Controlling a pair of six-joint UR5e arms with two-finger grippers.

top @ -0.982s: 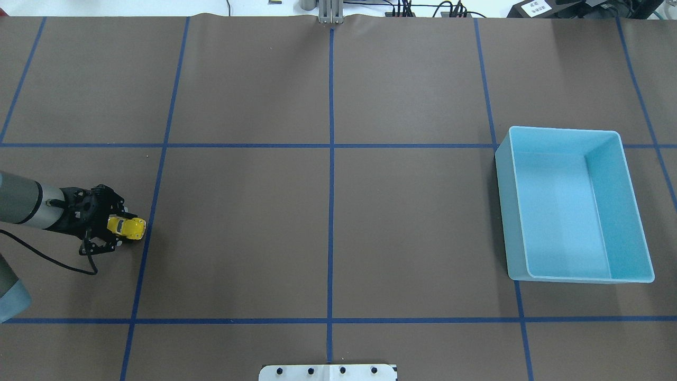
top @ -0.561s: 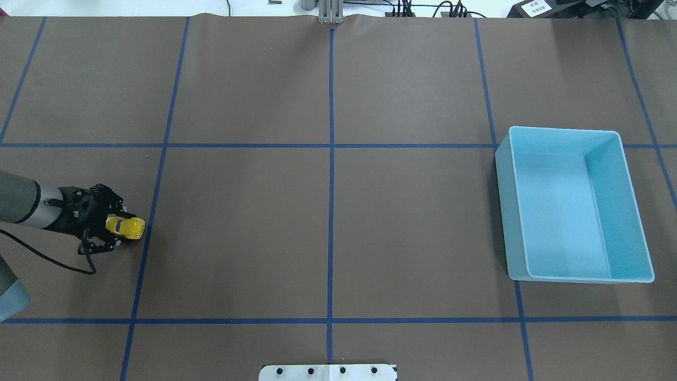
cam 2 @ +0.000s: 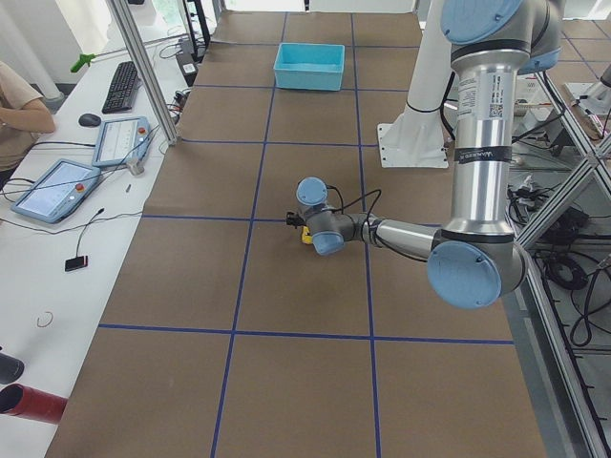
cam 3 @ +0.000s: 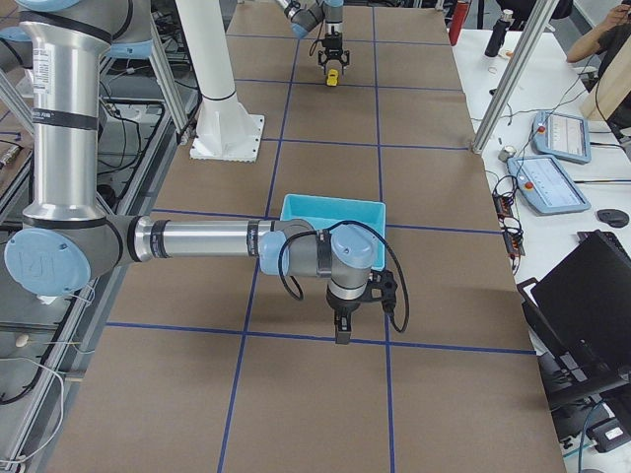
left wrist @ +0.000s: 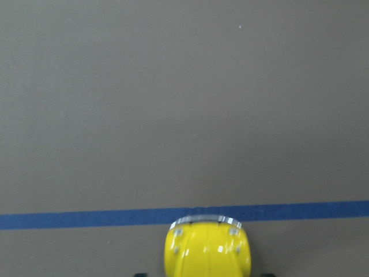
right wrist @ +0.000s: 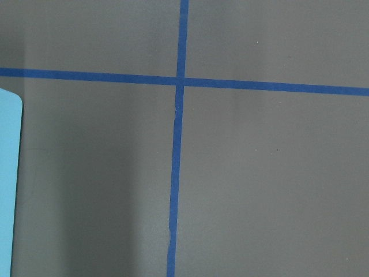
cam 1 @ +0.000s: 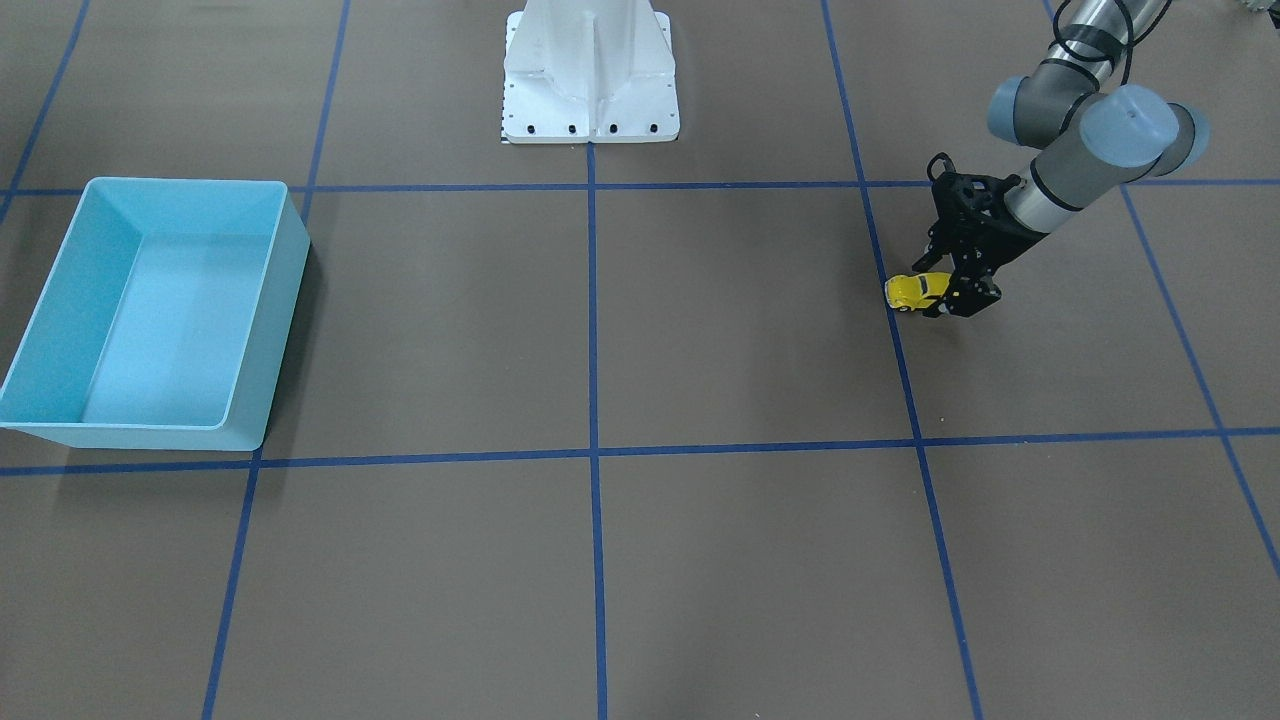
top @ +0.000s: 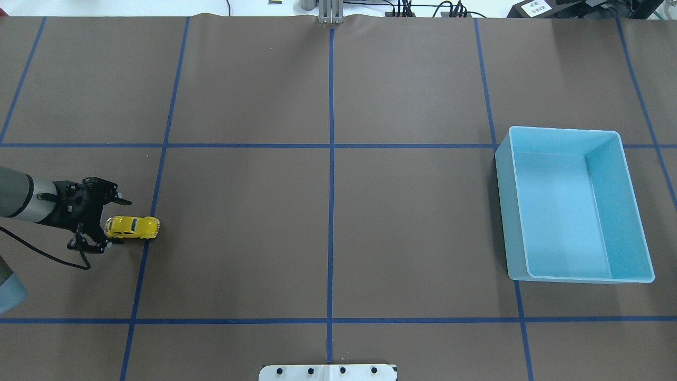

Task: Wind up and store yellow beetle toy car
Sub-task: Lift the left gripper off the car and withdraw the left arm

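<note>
The yellow beetle toy car (top: 132,227) stands on the brown table at the far left, its nose over a blue tape line. It also shows in the front view (cam 1: 912,290) and at the bottom of the left wrist view (left wrist: 207,251). My left gripper (top: 116,223) is low over the table with its fingers spread, open, only the car's rear end between the fingertips. The light blue bin (top: 560,211) stands empty at the far right. My right gripper (cam 3: 343,330) shows only in the right side view, near the bin (cam 3: 330,212); I cannot tell whether it is open or shut.
Blue tape lines (top: 331,159) divide the table into squares. The white robot base plate (cam 1: 590,95) is at the table's near edge. Operators' desks with tablets (cam 2: 119,143) run along the far side.
My left gripper has opened and drawn back a little to the left. The car, held a second ago, has moved out to the right and stands on the table.
</note>
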